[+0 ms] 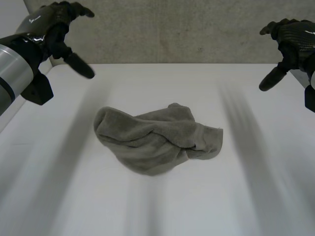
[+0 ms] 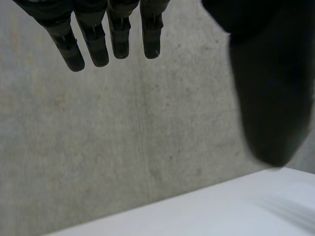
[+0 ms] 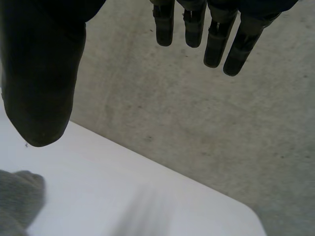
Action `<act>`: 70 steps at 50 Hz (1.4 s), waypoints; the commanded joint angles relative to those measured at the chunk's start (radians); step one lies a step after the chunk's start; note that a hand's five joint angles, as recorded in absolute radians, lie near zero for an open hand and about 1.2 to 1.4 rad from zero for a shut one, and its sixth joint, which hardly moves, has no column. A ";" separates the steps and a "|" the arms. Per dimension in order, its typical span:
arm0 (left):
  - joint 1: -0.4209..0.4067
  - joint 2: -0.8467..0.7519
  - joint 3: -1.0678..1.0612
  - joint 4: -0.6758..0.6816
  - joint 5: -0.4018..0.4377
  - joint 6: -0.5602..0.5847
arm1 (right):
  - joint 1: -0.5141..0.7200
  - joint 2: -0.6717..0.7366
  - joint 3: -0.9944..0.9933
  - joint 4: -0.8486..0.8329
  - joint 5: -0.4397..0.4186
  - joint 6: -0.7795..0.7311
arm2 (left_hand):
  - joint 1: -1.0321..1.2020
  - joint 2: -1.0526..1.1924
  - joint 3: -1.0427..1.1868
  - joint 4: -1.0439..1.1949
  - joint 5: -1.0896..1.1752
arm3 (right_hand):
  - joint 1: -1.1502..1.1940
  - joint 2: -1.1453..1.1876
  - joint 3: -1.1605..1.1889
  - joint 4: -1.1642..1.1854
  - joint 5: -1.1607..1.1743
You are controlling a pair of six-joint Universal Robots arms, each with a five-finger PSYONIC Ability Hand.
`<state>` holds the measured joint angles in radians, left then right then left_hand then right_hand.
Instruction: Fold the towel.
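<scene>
Black left hand (image 1: 53,28) raised, fingers spread loose, holding nothing. Right hand (image 1: 294,40) likewise splayed, empty. Both well apart from the grey towel (image 1: 153,140), crumpled in a heap mid white counter (image 1: 59,196).

The crumpled towel (image 1: 157,140) is lying as the one obstacle on the table (image 1: 162,211), below and between the left hand (image 1: 56,27) and the right hand (image 1: 293,37). Both hands are hovering with fingers spread, and open tabletop is lying beneath each. The concrete wall (image 1: 172,29) is standing beyond their fingertips, closing that side.
</scene>
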<state>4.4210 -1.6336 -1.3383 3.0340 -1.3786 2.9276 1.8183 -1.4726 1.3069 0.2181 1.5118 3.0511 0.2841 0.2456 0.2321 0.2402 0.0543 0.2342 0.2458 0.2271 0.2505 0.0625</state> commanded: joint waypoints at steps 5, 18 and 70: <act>0.002 -0.019 -0.018 -0.024 0.001 0.007 | 0.004 0.009 -0.012 0.020 -0.035 0.028 | -0.106 -0.067 -0.058 -0.066 -0.051 | -0.060 -0.071 -0.053 -0.076 -0.062; 0.003 -0.023 -0.019 -0.020 0.003 0.011 | 0.004 0.008 -0.008 0.020 -0.065 0.031 | 0.567 0.606 -0.058 -0.066 0.623 | -0.060 -0.071 -0.053 -0.076 -0.062; 0.041 -0.227 -0.024 0.112 0.016 0.198 | 0.021 0.127 0.005 0.004 -0.298 0.044 | -0.094 -0.056 -0.058 -0.066 -0.039 | -0.060 -0.071 -0.053 -0.076 -0.062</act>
<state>4.4455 -1.7303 -1.3881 3.0988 -1.3650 2.9880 1.8388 -1.4227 1.3217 0.2307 1.3287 3.0883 0.3039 0.2592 0.2321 0.2402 0.0634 0.2342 0.2458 0.2271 0.2505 0.0625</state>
